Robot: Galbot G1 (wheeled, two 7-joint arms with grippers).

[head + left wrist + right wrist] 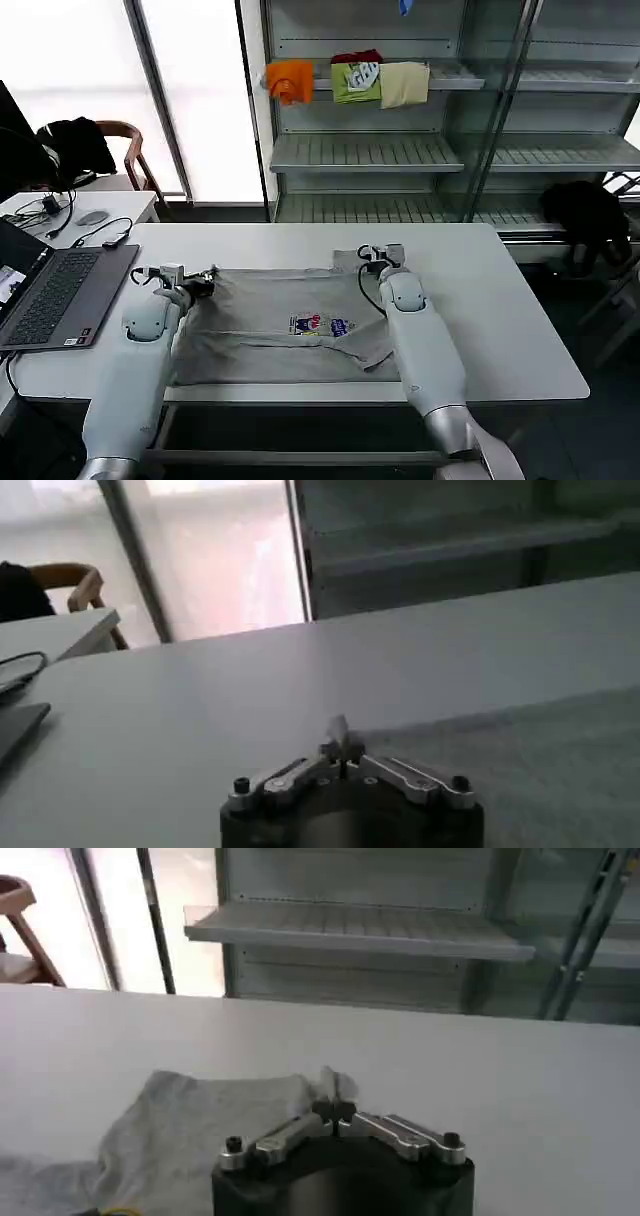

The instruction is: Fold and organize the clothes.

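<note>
White laminate forms the worktop [500, 320], and on it the grey shirt [270, 335] is spread flat, its long axis running across the front of the robot from the left side to the right side, with the small multicoloured print [322, 325] facing up near the middle. Both arms are reached over the shirt to its far edge. The left claw [205, 280] is set at the far left corner, and in the left wrist view its fingers [340, 735] are seen pressed together on a small peak of cloth. The right claw [372, 257] is set at the far right corner, where a sleeve is bunched, and its fingers [335, 1093] are likewise pinched on the fabric. The cloth body therefore lies on the near side of both claws, toward the robot, so a fold would probably be carried from the far edge toward the near edge, both arms being about equally near to their corners.
</note>
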